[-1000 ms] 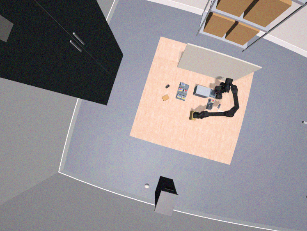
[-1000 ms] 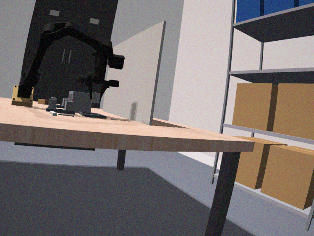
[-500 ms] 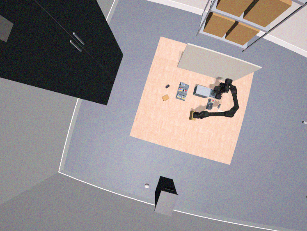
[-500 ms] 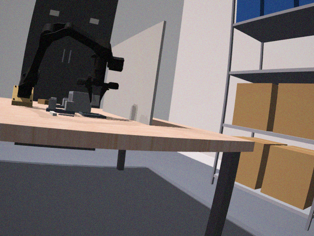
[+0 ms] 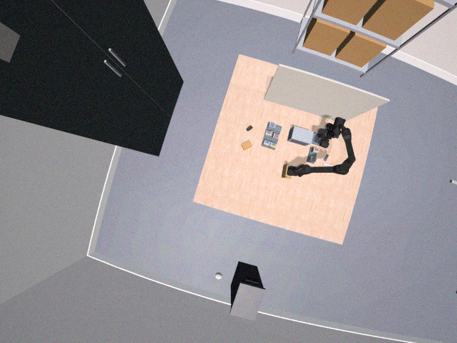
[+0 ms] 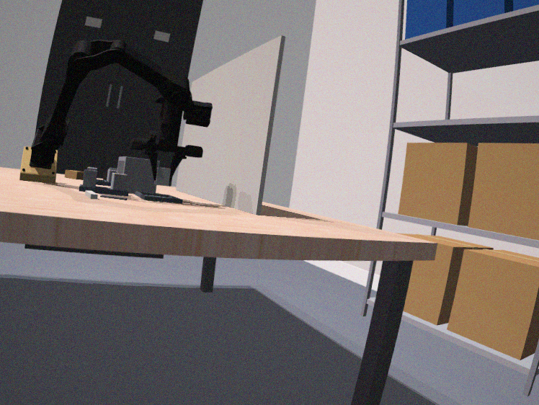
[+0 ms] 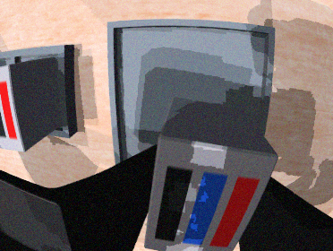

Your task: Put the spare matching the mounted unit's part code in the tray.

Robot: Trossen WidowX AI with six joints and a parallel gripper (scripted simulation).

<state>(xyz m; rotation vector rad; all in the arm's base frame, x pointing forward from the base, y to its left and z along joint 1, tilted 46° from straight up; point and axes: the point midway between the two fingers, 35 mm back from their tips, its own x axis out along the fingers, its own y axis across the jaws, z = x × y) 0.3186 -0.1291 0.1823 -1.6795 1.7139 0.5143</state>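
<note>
Nearest, the pincer (image 5: 323, 141) (image 6: 164, 180) (image 7: 199, 161) grasps the spare (image 6: 163, 176) (image 7: 207, 193), striped black, blue and red, above the tray (image 5: 316, 138) (image 6: 161, 197) (image 7: 192, 38). Beside the tray stands another spare (image 5: 314, 149) (image 6: 90, 177) (image 7: 38, 96), striped end showing. Beyond the tray is a grey box (image 5: 303, 135) (image 6: 135, 174), probably the mounted unit. Picking is done; lowering and release remain. Whether the codes match, I cannot tell.
</note>
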